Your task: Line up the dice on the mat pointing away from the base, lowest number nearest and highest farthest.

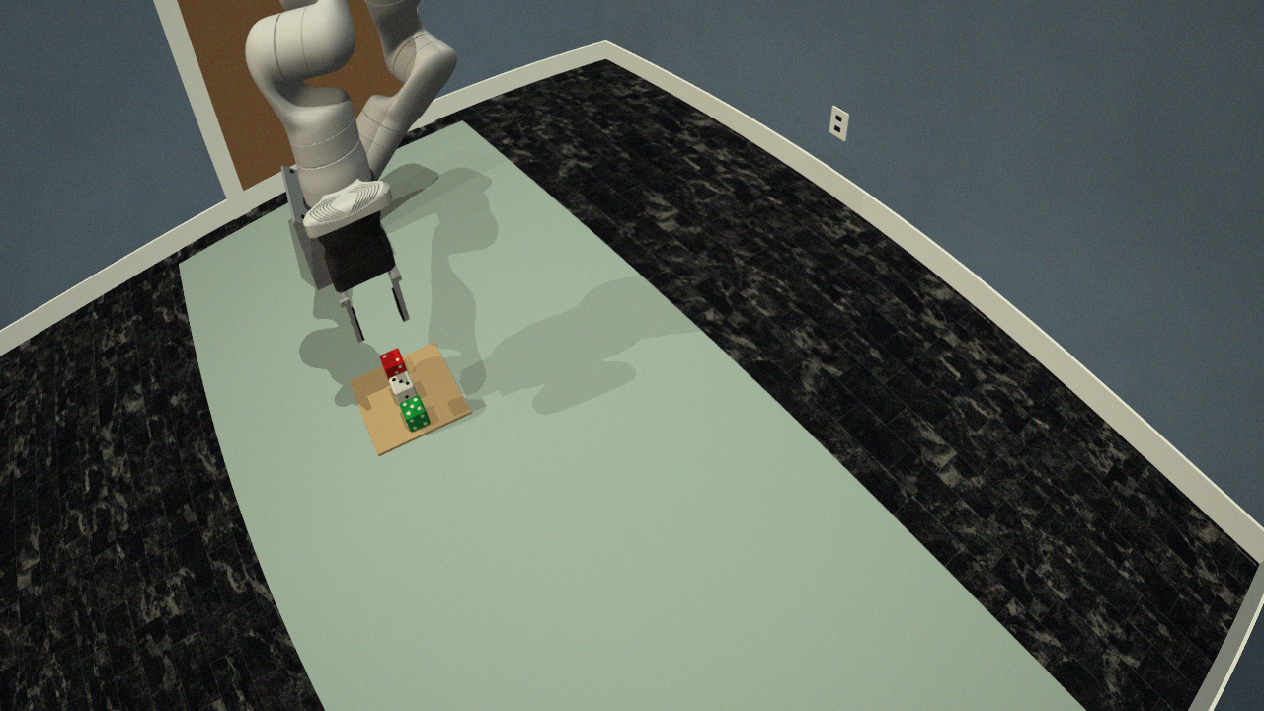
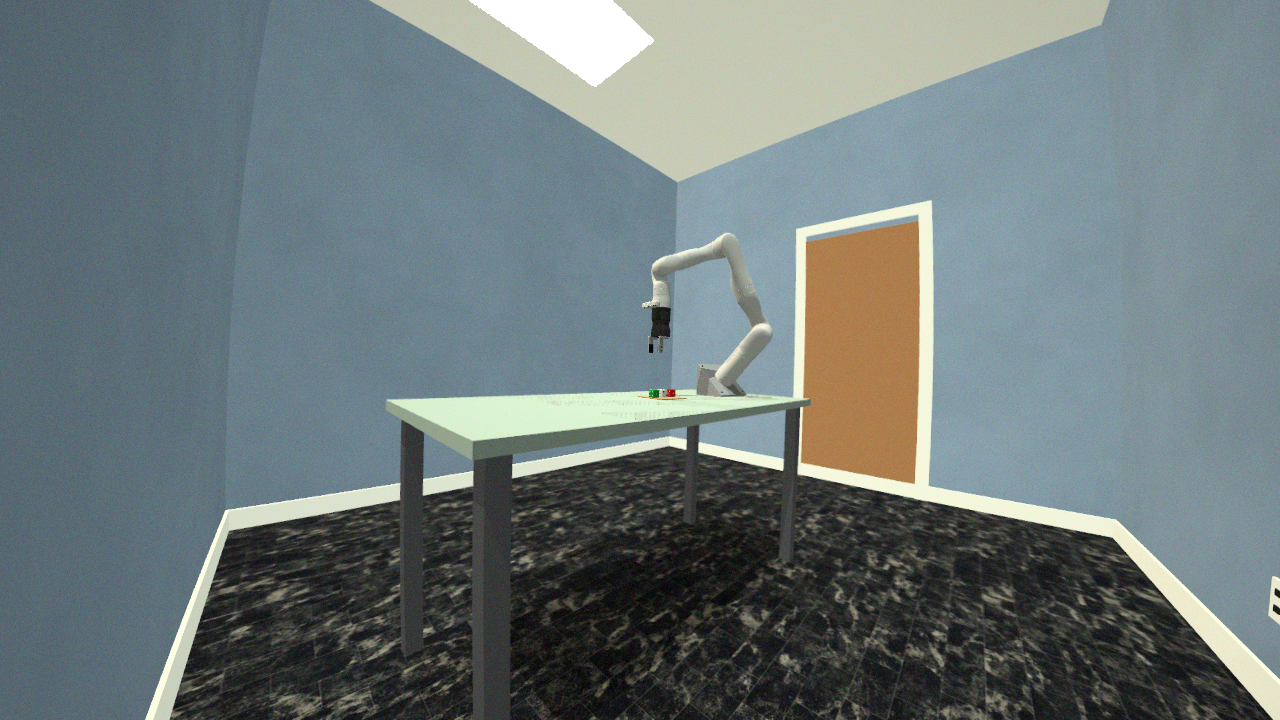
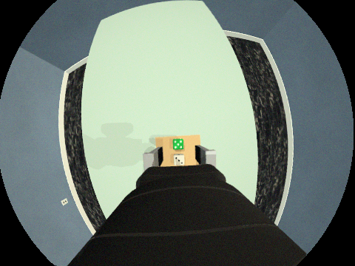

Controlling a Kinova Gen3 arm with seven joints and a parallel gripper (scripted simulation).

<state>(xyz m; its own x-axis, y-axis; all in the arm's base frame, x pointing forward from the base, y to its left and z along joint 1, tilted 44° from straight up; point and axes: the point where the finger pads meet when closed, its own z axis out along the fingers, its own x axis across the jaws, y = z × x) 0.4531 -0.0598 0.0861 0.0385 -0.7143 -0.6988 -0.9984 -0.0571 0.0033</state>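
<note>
A tan mat [image 1: 441,369] [image 2: 659,398] [image 3: 163,144] lies flat on the table. On it three dice stand in a row leading away from the arm's base. The red die [image 1: 393,360] [image 2: 670,392] is nearest the base. The white die [image 1: 402,383] [image 3: 180,159] is in the middle. The green die [image 1: 414,413] [image 2: 654,392] [image 3: 177,144] is farthest. The dice sit close together. My gripper [image 1: 379,318] [image 2: 655,345] is open and empty, raised well above the red die. In the wrist view the gripper body hides the red die.
The pale green table [image 1: 547,495] [image 2: 554,416] stretches far beyond the mat. The arm's base [image 2: 716,380] stands at the table's end near a brown door [image 2: 861,349].
</note>
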